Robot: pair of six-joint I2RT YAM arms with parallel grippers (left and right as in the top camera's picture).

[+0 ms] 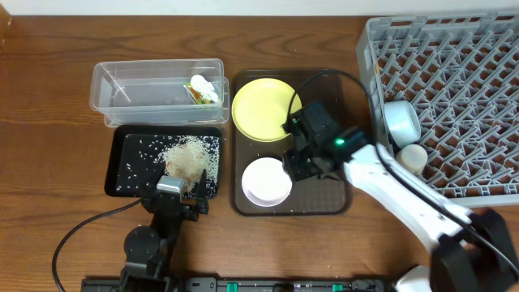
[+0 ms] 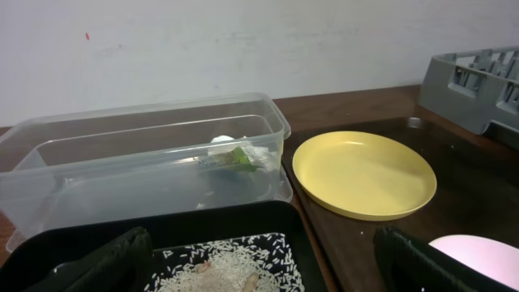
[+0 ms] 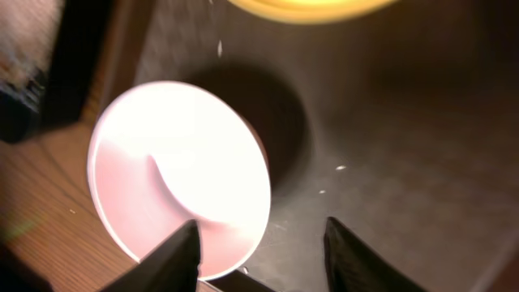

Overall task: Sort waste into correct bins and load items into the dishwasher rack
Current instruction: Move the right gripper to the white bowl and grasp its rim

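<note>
A small white bowl [image 1: 266, 181] and a round yellow plate [image 1: 263, 108] sit on a dark brown tray [image 1: 324, 191]. My right gripper [image 1: 296, 160] is open over the bowl's right rim. In the right wrist view the rim of the bowl [image 3: 178, 178] lies between the fingers [image 3: 259, 253]. The clear tub [image 1: 146, 88] holds a white wrapper [image 2: 220, 141] and a green-and-orange packet [image 2: 237, 159]. Rice scraps [image 1: 188, 156] lie in the black tray [image 1: 126, 166]. My left gripper [image 2: 259, 276] is open and empty at that tray's near edge. A light-blue bowl [image 1: 401, 122] is in the grey rack [image 1: 462, 73]. No chopsticks show.
A small cream round object [image 1: 412, 156] sits in the rack beside the light-blue bowl. The rack fills the right side of the table. The right arm's cable loops over the brown tray above the yellow plate [image 2: 361, 174].
</note>
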